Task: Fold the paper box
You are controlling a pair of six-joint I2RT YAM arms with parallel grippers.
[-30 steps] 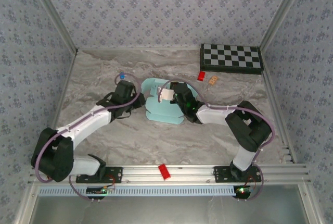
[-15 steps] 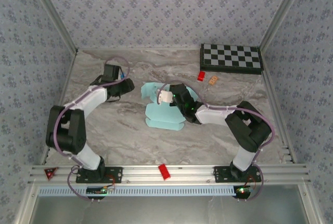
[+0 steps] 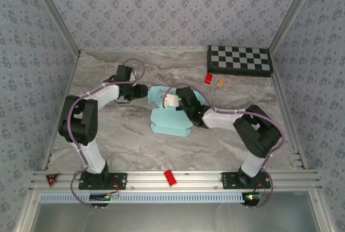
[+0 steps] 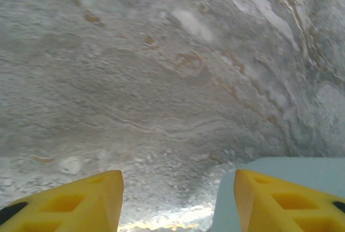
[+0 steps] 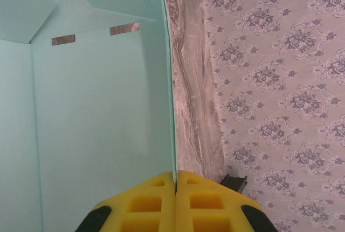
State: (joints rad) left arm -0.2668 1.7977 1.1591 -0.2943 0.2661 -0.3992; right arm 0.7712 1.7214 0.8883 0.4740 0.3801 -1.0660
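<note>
While the right gripper [image 5: 175,181] pinches a raised wall of the paper box [image 3: 171,120] at the table's [image 3: 118,140] middle, the left gripper [image 4: 178,189] hovers just beside its left edge, fingers apart.

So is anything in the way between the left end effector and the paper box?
Nothing visible. Bare marble-patterned tabletop lies between the open left end effector and the paper box, whose edge sits just beyond one fingertip.
</note>
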